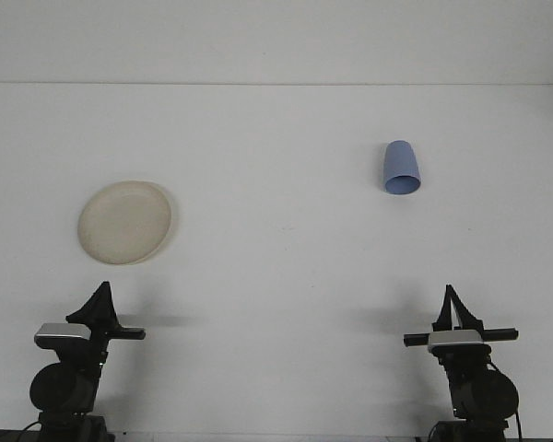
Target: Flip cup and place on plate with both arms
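Nothing looks done yet: both hands, left hand [101, 296] and right hand [452, 299], sit apart at seven and five o'clock, blue cup [401, 168] lying at two o'clock, plate [125, 222] empty at nine on the counter [276, 276].

The black left gripper [100, 296] sat at seven o'clock and the black right gripper [452, 299] at five o'clock, both pointing upward on folded arms.

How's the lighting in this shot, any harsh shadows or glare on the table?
Front view: lighting is even and soft; the white table shows no glare. Faint shadows fall right of the plate and beside both arms. The cup looks sharp, slightly grainy.
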{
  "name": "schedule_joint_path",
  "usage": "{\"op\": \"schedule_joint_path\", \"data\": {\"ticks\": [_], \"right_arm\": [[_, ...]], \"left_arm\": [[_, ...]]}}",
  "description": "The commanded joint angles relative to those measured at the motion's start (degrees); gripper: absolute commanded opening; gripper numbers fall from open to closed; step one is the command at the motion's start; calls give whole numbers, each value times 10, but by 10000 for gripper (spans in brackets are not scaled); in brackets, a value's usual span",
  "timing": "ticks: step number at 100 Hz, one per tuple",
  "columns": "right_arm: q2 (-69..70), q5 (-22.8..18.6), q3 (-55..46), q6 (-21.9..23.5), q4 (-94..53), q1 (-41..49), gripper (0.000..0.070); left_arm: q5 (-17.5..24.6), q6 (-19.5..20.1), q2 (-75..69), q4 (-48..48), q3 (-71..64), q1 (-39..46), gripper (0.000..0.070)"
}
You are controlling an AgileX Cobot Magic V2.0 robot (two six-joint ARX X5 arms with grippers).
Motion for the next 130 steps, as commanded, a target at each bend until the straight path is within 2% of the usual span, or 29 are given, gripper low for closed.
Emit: {"op": "schedule_joint_path", "data": {"ticks": [1,14,22,32,40,55,69,76,80,88,89,92,95,114,130], "right_arm": [[0,-6,-1,13,9,1,0],[0,-34,-1,83,10,1,0],[0,-53,-1,160,10,1,0],[0,-41,-1,289,14,1,0],[0,-34,5,333,20,1,0],[26,-19,76,328,-9,1,0],[130,-5,198,327,-49,1,0],[192,-5,256,308,-63,1,16],[232,-5,291,293,-68,1,104],[308,-6,353,274,-73,1,405],[322,-6,364,269,-74,1,461],[348,-6,383,261,-75,1,538],[372,-6,400,252,-75,1,573],[526,-6,466,192,-31,1,577],[640,-4,466,179,37,-2,577]], "left_arm": [[-3,0,-1,5,-11,0,13],[-3,0,-1,5,-11,0,13],[-3,0,-1,5,-11,0,13],[-3,0,-1,5,-11,0,13],[-3,0,-1,5,-11,0,13],[-3,0,-1,5,-11,0,13],[-3,0,-1,5,-11,0,13],[-3,0,-1,5,-11,0,13],[-3,0,-1,5,-11,0,13],[-3,0,-1,5,-11,0,13],[-3,0,-1,5,-11,0,13],[-3,0,-1,5,-11,0,13],[-3,0,-1,5,-11,0,13],[-3,0,-1,5,-11,0,13],[-3,0,-1,5,-11,0,13]]}}
